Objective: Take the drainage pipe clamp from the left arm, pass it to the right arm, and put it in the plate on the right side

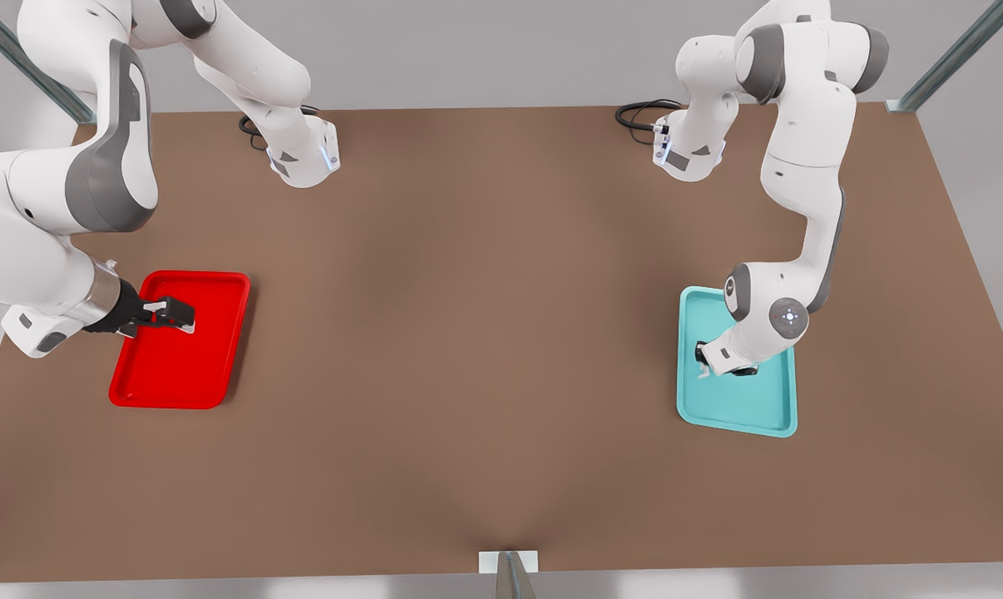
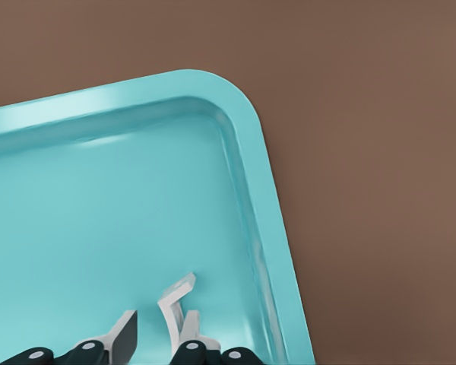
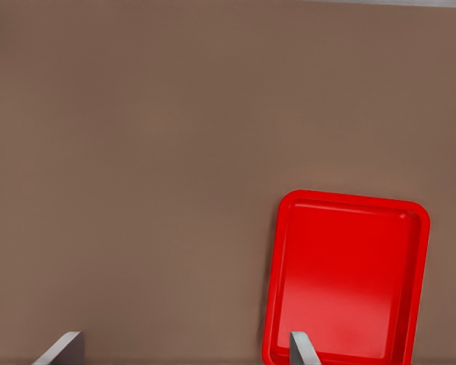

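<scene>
Brown tabletop (image 1: 501, 374) below a plain grey wall, with a tray toward each end. On the front view's right, the teal tray (image 1: 743, 412); inside it, close to a corner, the drainage pipe clamp (image 2: 176, 295), a small white curved strap resting on the tray floor. Directly above it, the left gripper (image 2: 156, 334), fingers parted and low. One finger (image 2: 190, 327) sits right against the strap, the other (image 2: 123, 331) a little apart, with bare teal between. Not gripped yet, by the look of it.

On the front view's left, the right gripper (image 1: 184, 316), hovering over the red plate (image 1: 177, 374), jaws spread wide on nothing, waiting.

Step in hand, most likely: the first pickup.

- Centre the strap between the fingers before squeezing, since an off-centre close probably just pushes so light a piece toward the rim.
- Close across the thin band rather than on a tab.
- Pinch near one end if possible, leaving the other end free for the second gripper at the handover.
- Lift straight up, clear of the rim, before swinging toward the middle of the table.
</scene>
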### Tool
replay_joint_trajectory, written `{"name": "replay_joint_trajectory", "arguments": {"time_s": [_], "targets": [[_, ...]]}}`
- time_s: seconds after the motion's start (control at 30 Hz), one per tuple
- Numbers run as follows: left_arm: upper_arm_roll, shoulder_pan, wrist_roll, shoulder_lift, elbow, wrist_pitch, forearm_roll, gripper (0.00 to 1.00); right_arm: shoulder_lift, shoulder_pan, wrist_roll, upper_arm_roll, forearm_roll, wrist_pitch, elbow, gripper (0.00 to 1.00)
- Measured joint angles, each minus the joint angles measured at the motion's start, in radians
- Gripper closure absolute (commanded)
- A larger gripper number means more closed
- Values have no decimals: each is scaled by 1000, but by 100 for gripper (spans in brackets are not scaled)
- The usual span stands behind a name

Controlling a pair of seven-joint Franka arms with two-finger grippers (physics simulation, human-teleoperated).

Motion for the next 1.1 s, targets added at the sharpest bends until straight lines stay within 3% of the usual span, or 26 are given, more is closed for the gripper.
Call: {"name": "replay_joint_trajectory", "arguments": {"time_s": [0.13,0.4,0.5,1.1], "targets": [[0,0,7,0,1,1,0,68,0,0,-1,-1,1,0,0,0],[-1,-1,13,7,2,2,1,69,0,0,-4,-1,1,-1,-1,0],[-1,-1,12,8,2,3,3,78,0,0,-4,-1,1,-1,0,0],[-3,-2,3,19,10,3,-18,79,2,-1,-9,-2,0,-1,-1,0]]}}
